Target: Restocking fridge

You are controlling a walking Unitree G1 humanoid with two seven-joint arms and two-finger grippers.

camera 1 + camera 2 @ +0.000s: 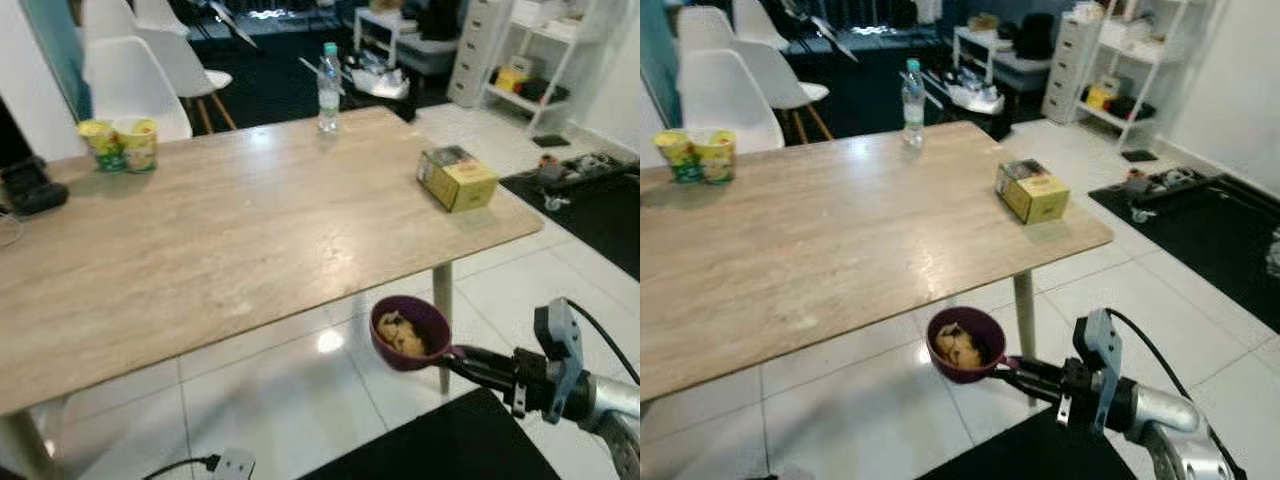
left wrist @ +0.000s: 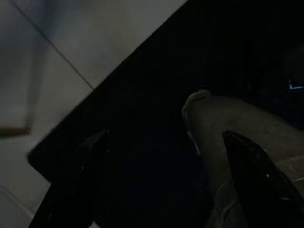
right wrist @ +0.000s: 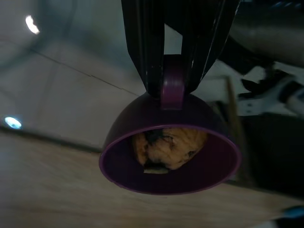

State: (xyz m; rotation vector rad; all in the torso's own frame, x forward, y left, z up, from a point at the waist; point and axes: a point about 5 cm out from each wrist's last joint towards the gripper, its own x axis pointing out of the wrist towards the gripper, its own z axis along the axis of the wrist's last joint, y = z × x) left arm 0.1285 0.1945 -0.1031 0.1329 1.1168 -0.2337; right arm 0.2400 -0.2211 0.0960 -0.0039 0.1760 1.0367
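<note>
my right gripper [image 1: 1012,369], in the lower right of the frame, is closed on the handle of the purple cup [image 1: 410,332], which i hold level below the table [image 1: 250,230] edge so the food stays inside. my left gripper [image 2: 166,175] hangs idle, fingers apart, holding nothing.

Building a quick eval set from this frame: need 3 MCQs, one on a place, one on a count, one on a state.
1. Where is the purple bowl?
A. on the table
B. held off the table's near edge, over the floor
C. on a chair

2. How many yellow-green cups stand on the table?
A. two
B. four
C. none

3. What is the right gripper doing?
A. open, empty
B. shut on the water bottle
C. shut on the bowl's handle

Answers: B, the bowl sits below the table edge with tiles under it; A, a pair stands at the far left corner; C, the right wrist view has the fingers clamping the handle.
</note>
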